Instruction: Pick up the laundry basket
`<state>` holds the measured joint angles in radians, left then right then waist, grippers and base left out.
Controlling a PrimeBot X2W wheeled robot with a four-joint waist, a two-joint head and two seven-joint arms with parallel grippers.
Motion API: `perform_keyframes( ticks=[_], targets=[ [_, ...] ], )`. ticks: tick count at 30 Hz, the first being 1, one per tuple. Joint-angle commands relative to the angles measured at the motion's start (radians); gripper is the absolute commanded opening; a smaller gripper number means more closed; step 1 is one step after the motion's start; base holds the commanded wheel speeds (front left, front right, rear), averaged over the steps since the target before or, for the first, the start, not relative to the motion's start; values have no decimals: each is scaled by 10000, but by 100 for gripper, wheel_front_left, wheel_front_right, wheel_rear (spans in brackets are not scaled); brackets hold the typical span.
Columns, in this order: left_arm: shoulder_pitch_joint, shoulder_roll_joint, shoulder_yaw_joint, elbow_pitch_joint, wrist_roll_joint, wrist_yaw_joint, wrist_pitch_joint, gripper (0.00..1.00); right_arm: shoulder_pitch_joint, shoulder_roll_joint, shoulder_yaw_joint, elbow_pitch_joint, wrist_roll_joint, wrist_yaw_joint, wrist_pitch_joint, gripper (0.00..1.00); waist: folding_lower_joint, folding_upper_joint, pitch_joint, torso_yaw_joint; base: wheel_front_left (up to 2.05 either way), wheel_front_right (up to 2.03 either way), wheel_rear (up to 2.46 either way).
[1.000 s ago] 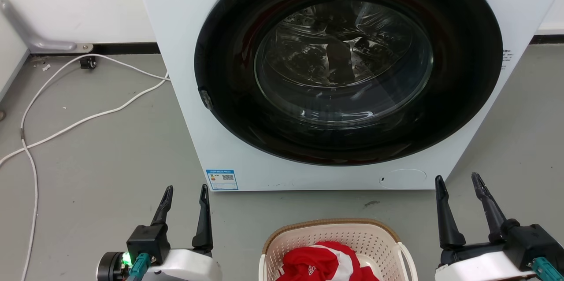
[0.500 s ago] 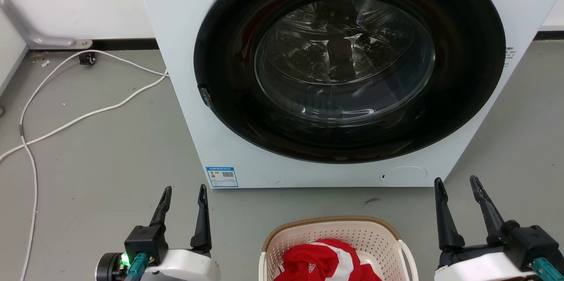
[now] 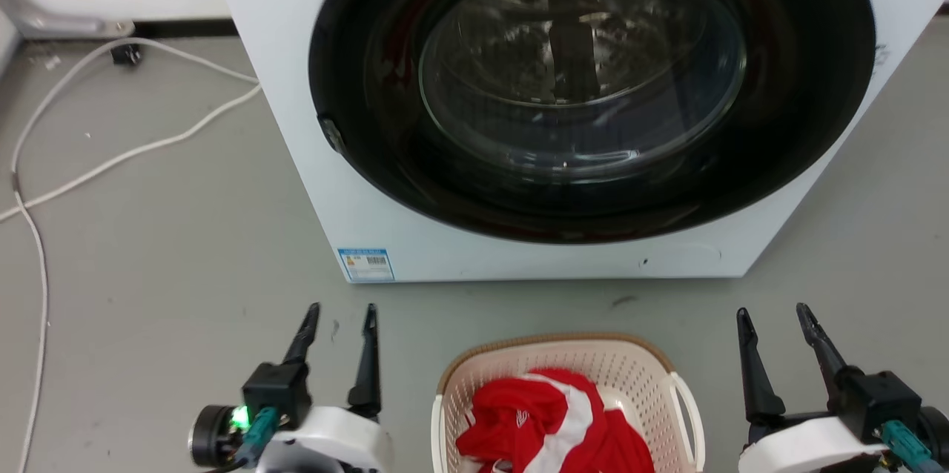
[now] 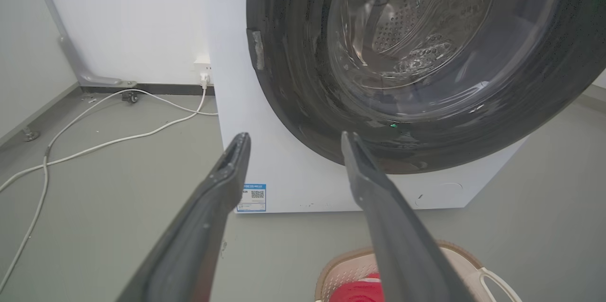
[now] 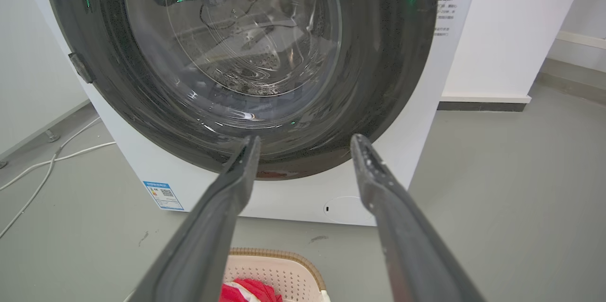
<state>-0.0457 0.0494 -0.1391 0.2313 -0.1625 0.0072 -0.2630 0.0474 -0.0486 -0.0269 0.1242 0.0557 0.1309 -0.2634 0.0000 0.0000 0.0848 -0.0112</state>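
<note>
Laundry basket [image 3: 637,373], red garment [image 3: 549,414] inside, sits at six o'clock; left gripper [image 3: 341,310] at seven, right gripper [image 3: 771,311] at five, both spread. Left wrist view adds a wall plug [image 4: 204,77].

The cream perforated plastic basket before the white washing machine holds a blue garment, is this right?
No. The head view shows the garment in the cream perforated plastic basket is red, not blue. The basket does stand before the white washing machine.
</note>
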Motion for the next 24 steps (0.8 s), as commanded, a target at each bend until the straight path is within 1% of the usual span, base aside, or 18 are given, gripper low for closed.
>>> perform_keyframes(
  ticks=[1, 6, 12, 16, 24],
  targets=[
    [-238, 15, -144, 183, -33, -86, -26, 100, -276, -27, -75, 262, -225, -3, -20, 100, 0, 0, 525, -60, 0, 0, 0],
    [-824, 18, -683, 1108, -175, -340, -26, 100, -886, -25, -496, 1271, -771, -5, -21, 100, 0, 0, 1495, -194, 0, 0, 0],
    [-1508, 18, -1130, 2497, -269, -711, -26, 100, -1694, -24, -769, 2612, -1297, -5, -23, 100, 0, 0, 2661, -402, 0, 0, 0],
    [-2079, 19, -1191, 3399, -344, -815, -28, 100, -2271, -24, -854, 3383, -1552, -5, -21, 100, 0, 0, 3410, -499, 0, 0, 0],
    [-3175, 16, -1125, 5017, -121, -981, -26, 100, -3472, -21, -904, 4894, -2104, -5, -21, 100, 0, 0, 4841, -499, 0, 0, 0]
  ],
)
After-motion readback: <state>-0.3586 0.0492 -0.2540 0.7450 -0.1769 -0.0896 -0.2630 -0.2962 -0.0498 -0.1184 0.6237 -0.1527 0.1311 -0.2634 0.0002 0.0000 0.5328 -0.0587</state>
